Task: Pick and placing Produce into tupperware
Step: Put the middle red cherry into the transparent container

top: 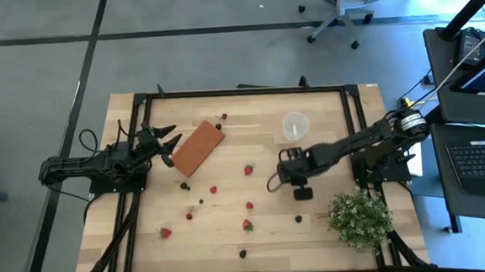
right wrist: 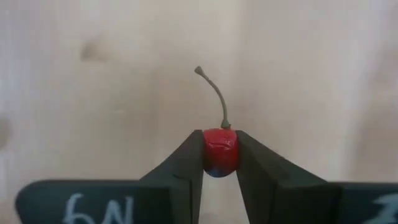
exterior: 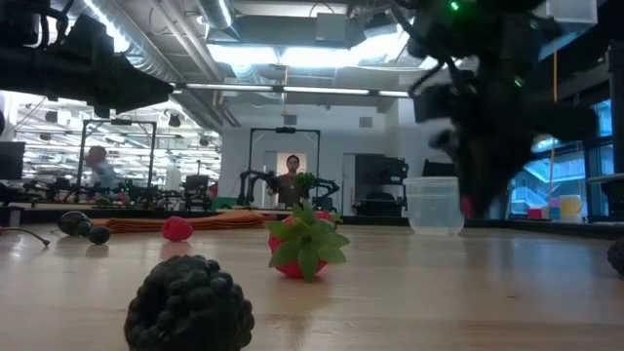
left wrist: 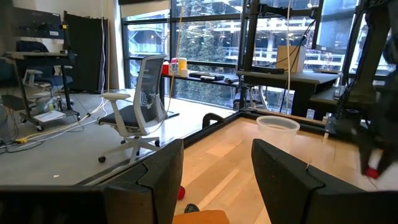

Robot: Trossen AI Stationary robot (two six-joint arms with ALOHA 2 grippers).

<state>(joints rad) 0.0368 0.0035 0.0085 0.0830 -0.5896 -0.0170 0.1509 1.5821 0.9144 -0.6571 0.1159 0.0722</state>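
**A:** Between the right gripper's (right wrist: 220, 163) two dark fingers, what sits there?

**B:** A small glossy red cherry (right wrist: 219, 151) with a thin curved stem rising from it. The jaws are closed down to its width, one flat pad on each side. Its underside is tucked behind the fingertips, and it is held clear of the wood.

**A:** Where is the tupperware relative to that gripper?

**B:** Beyond it, toward the far edge of the table (top: 265, 227), near but apart. The tupperware (top: 296, 125) is a round translucent whitish cup, open at the top. From the low camera its inside cannot be made out through the cloudy wall.

**A:** And the left gripper?

**B:** The left gripper (top: 170, 145) hovers at the table's left side, jaws partly open with nothing in them, just beside a flat orange-brown block (top: 198, 147). In its own wrist camera only a sliver of that block shows between the fingers.

**A:** The rest of the produce?

**B:** Scattered on the pale wood between the two grippers and nearer the front edge: red strawberries (top: 248, 169) and dark berries (top: 184, 186), too tiny from above to show detail. Low down, a knobbly black berry (exterior: 189, 304) and a strawberry with a leafy green top (exterior: 305, 246) are in close view. A bushy green plant (top: 360, 216) stands on the near side of the right gripper.
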